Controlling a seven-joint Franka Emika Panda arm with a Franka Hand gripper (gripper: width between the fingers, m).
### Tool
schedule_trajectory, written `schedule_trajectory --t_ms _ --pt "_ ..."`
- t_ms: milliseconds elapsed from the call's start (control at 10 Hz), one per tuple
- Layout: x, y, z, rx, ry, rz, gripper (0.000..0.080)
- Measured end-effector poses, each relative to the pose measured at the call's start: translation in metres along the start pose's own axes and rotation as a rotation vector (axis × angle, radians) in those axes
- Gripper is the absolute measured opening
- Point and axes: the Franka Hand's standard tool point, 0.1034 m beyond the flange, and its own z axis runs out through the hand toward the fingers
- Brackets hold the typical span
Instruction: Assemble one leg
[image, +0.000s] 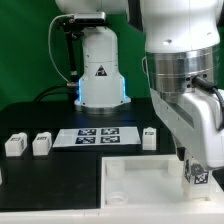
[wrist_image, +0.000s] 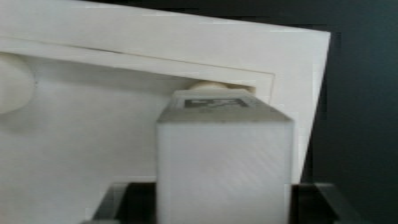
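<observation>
Insertion is in hand: my gripper (image: 195, 160) clamps the leg (wrist_image: 222, 150) upright, tip at the white panel's (image: 135, 182) corner socket (wrist_image: 210, 88), by the worktop's near corner on the exterior view's right. Next I'd open my gripper and let go of the leg.

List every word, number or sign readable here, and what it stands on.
Words or numbers: none readable.
Black triangle sign on the arm's base: its symbol is too small to read.
Square black-and-white patterns, no text: on the marker board, the leg, and loose pegs.
</observation>
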Motion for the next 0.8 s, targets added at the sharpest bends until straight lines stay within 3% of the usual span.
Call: schedule_trajectory --t_ms 100,200,300,400,800 --pt "-0.002 0.000 0.001 0.001 0.002 -0.016 0.0494" --pt "-0.005 0.000 0.005 0.026 0.022 -0.198 0.0494" --pt "-0.008 0.004 0.010 0.040 0.038 -0.368 0.0615" --pt "-0.008 0.012 0.013 0.044 0.045 -0.444 0.0639" --pt "-0.014 0.011 0.011 0.020 0.077 -0.979 0.0649"
